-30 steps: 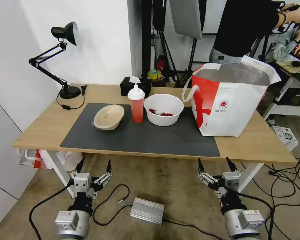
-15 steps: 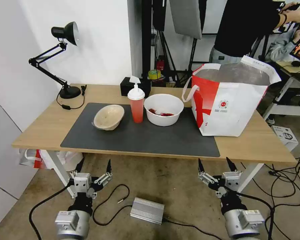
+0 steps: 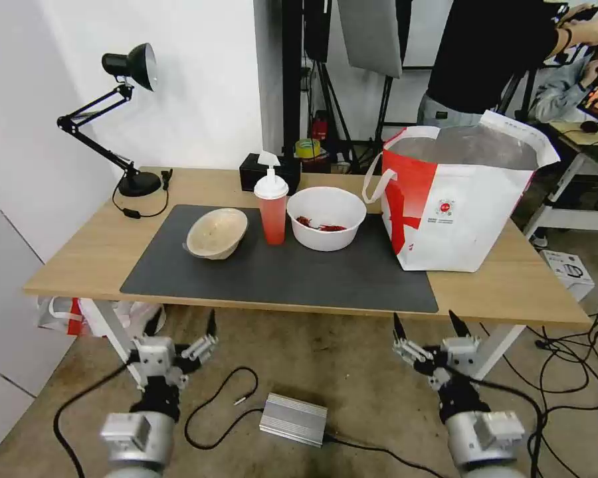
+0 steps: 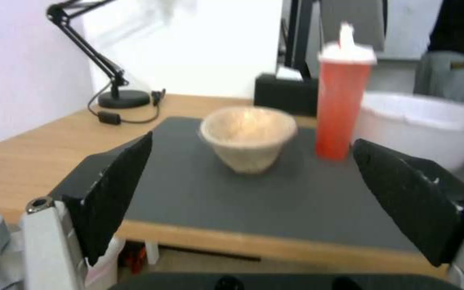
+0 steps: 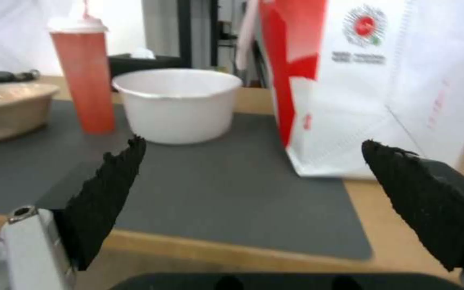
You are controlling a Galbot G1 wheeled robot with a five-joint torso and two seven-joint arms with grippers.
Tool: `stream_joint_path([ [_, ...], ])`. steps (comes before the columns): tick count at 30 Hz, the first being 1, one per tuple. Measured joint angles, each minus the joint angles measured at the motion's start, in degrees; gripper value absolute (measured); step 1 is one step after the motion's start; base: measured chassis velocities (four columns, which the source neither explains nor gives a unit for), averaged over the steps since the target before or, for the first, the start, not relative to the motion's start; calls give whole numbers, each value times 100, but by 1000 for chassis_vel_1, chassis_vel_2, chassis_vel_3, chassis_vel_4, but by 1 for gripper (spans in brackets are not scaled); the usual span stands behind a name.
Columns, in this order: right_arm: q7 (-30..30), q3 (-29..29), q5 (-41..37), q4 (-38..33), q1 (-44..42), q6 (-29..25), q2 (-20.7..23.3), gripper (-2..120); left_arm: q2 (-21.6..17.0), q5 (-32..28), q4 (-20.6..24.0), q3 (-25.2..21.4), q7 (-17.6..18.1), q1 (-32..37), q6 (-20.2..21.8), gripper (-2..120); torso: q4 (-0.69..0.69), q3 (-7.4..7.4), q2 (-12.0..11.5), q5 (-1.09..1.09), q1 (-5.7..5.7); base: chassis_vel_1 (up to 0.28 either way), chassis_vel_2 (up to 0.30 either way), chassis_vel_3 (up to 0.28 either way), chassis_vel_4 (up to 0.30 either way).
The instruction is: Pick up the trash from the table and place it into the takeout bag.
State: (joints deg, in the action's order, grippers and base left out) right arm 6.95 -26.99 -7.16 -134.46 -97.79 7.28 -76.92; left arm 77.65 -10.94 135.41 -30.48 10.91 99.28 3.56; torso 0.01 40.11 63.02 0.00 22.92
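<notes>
**Both hands moving open in front of the counter's front edge**

The left hand (image 3: 183, 324) is pointing forward in front of the front edge of the long light-wood counter (image 3: 80, 255), toward its left end, with its two black fingers spread wide and nothing between them. The right hand (image 3: 424, 324) is pointing forward in front of the same edge further to the right, also spread open and empty.

On the large dark grey mat (image 3: 279, 269) three pieces of trash are standing in a row near the mat's back edge: the beige paper-like bowl (image 3: 216, 233), the red drink cup with white lid (image 3: 272, 207) just beside it, and the wide white bowl with red scraps (image 3: 326, 218). The large white takeout bag with a red side panel (image 3: 462, 199) is standing upright at the mat's right edge, its mouth open and showing silver lining.
</notes>
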Motion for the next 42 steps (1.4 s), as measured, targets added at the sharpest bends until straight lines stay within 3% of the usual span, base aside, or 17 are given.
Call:
stream_joint_path([
  [3, 159, 117, -185, -60, 166, 173, 347, 100, -580, -765, 258, 73, 782, -275, 255, 100, -2, 1, 0, 0, 0, 0, 0, 0, 0],
  [5, 242, 179, -281, -95, 231, 260, 449, 100, -666, -879, 293, 85, 895, -315, 294, 100, -2, 1, 0, 0, 0, 0, 0, 0, 0],
  [6, 442, 313, -503, -175, 378, 476, 685, 100, -896, -1182, 396, 113, 1212, -422, 395, 100, -1, 0, 0, -2, 0, 0, 0, 0, 0],
  [9, 768, 531, -864, -308, 619, 822, 1074, 100, -1128, -1485, 460, 156, 1500, -535, 398, 100, -2, 1, 0, 1, 0, 0, 0, 0, 0],
  [10, 768, 531, -864, -308, 619, 822, 1074, 100, -1128, -1485, 460, 156, 1500, -535, 398, 100, -2, 1, 0, 1, 0, 0, 0, 0, 0],
  [16, 1560, 1114, -1767, -611, 1229, 1714, 2078, 100, -1169, -1630, 437, 206, 1561, -522, 467, 100, 1, 1, 0, -1, 0, 0, 0, 0, 0],
  [29, 1520, 1115, -1801, -612, 1274, 1733, 2113, 100, -1123, -1662, 399, 270, 1544, -493, 570, 100, -1, 0, 0, 0, 0, 0, 0, 0, 0],
  [42, 1074, 1071, -2139, -518, 1580, 1237, 2299, 100, -1095, -1666, 400, 273, 1533, -460, 569, 100, -1, 0, 0, 0, 0, 0, 0, 0, 0],
])
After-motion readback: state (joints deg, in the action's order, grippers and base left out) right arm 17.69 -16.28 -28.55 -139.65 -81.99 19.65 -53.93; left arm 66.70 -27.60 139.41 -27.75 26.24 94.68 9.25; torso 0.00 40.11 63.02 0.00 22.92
